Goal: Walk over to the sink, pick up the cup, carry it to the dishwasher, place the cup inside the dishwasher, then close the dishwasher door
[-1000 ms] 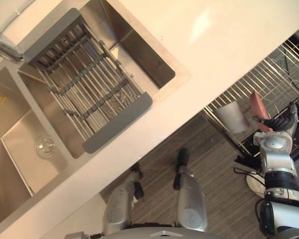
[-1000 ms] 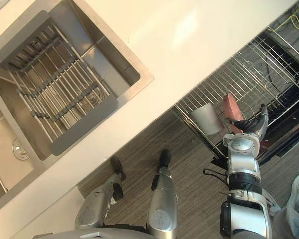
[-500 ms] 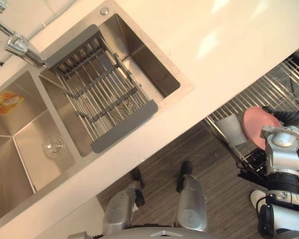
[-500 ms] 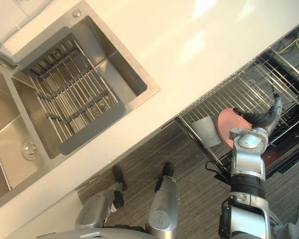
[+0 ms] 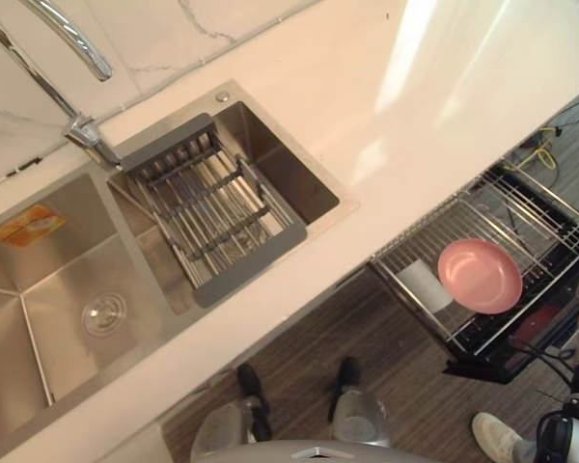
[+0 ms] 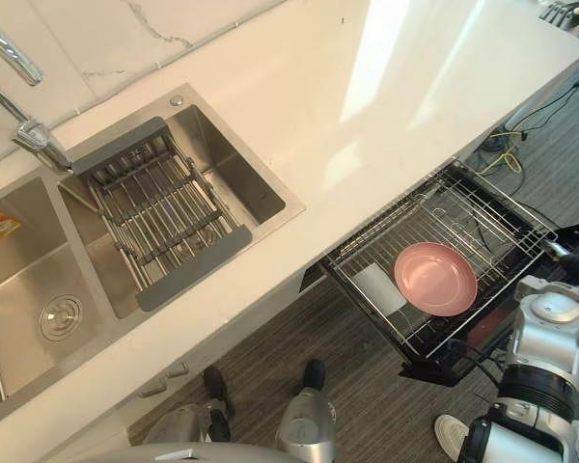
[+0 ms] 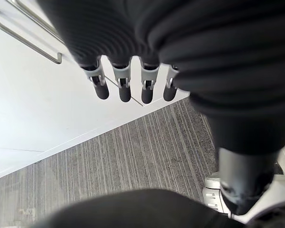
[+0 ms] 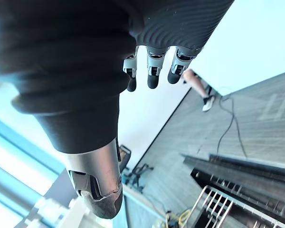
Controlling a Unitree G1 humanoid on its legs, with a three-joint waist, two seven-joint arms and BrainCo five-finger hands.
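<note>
Left hand [image 7: 125,84]: fingers relaxed, nothing held, hanging beside white cupboard fronts.
Sink [image 5: 41,253]: steel basins at far left, grey drain rack [image 5: 215,214] across the right-hand basin, tap [image 5: 69,37] above.
Tabletop [image 5: 396,92]: pale, running between sink and dishwasher.
Camera: whole picture shifted since a second ago, so the new layout comes mostly from the head moving, though the plate has also gone from tilted to lying flat.
Cup [image 6: 378,287]: white, inside the pulled-out dishwasher basket [image 6: 473,210], at its near left corner, just beside the pink plate [image 6: 435,278]; upright or tipped, cannot tell.
Plate: broad face now in plain sight, no hand over it.
Right hand [image 8: 152,72]: drawn back from the plate's right edge, where it held the plate a second ago; fingers loose and straight, gripping nothing.
Door [image 6: 432,370]: dark edge showing under the basket, still down.
Meaning: plate released, placing step apparently done.
Remaining, as a judgement: basket probably to be pushed in, then door swung shut.
</note>
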